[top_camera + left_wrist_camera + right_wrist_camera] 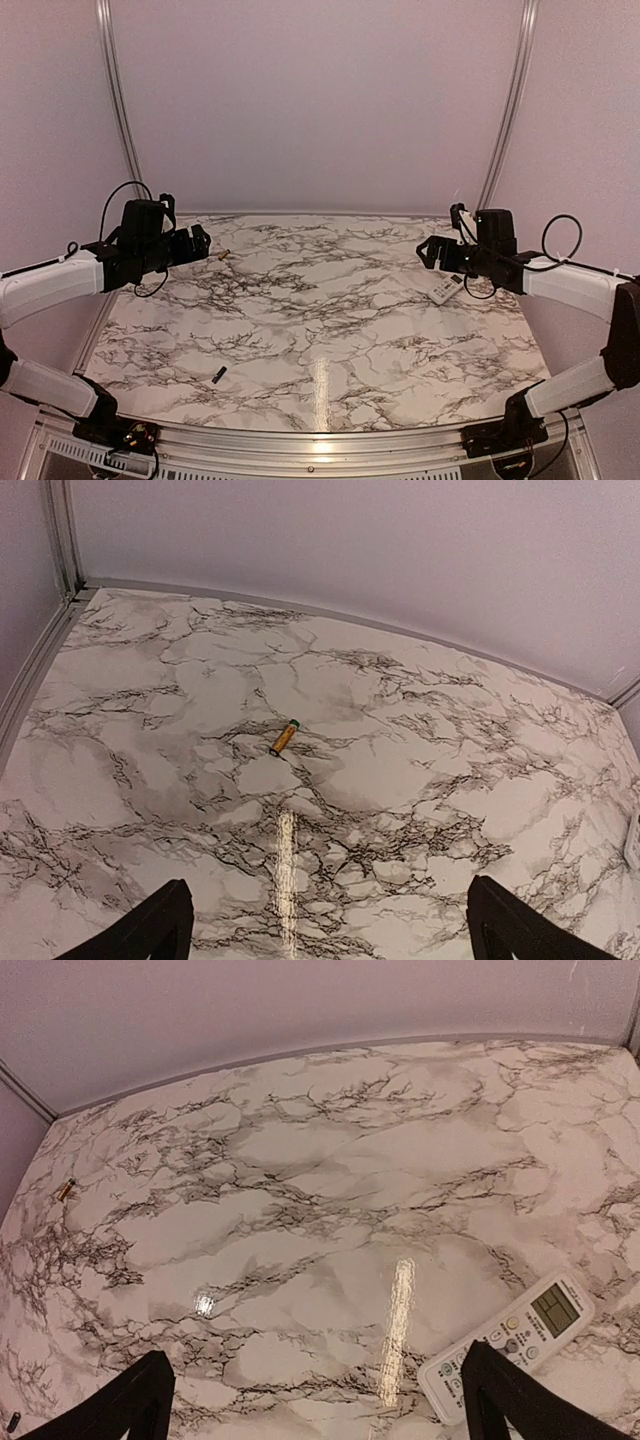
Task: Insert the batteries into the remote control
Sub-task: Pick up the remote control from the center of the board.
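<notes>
Top view: left gripper (203, 243) raised at far left of marble table (330, 330), golden-tan battery (222, 254) just beside its tip; blackish battery (218, 374) lying well apart, near front left. Right gripper (428, 250) raised at far right, white remote control (446, 289) flat on the table close below it. Left wrist view: fingers (150, 928) spread wide, nothing between; golden-tan battery (284, 737) ahead, apart. Right wrist view: fingers (135, 1405) spread wide, empty; remote control (510, 1342) screen up, touching nothing.
</notes>
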Available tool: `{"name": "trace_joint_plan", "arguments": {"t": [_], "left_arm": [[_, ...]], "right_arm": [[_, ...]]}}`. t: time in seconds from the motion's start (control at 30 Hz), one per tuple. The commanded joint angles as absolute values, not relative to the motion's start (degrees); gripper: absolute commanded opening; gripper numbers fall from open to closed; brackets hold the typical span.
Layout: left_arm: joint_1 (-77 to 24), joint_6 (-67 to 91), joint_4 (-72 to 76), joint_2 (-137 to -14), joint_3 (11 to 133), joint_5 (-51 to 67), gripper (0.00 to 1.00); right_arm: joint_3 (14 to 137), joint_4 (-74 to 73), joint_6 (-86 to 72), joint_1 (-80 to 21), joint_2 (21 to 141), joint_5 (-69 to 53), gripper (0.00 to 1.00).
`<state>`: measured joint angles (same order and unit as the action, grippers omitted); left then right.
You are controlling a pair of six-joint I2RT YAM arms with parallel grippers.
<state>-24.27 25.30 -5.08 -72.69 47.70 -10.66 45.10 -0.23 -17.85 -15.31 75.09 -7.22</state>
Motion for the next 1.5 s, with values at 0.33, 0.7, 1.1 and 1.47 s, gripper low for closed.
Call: {"name": "trace_joint_plan", "arguments": {"t": [0.33, 0.7, 1.1, 1.47], "left_arm": [[-24.6, 28.4, -2.0, -74.9, 48.0, -11.0, 0.99], [-24.6, 28.6, 1.8, -73.7, 45.3, -12.0, 0.99], [-24.6, 29.6, 5.0, -75.0, 44.8, -9.7, 0.99], [-24.6, 30.1, 5.1, -73.9, 44.9, -10.1, 0.99]], "right_arm": [[50.1, -16.9, -17.9, -7.3, 84.7, -3.3, 0.99], [51.3, -18.0, -20.1, -6.6, 92.1, -0.2, 0.99], [56.5, -16.3, -21.0, -5.8, 98.5, -3.1, 0.99], [62.8, -17.1, -19.0, -5.7, 104.8, -5.8, 0.99]]}}
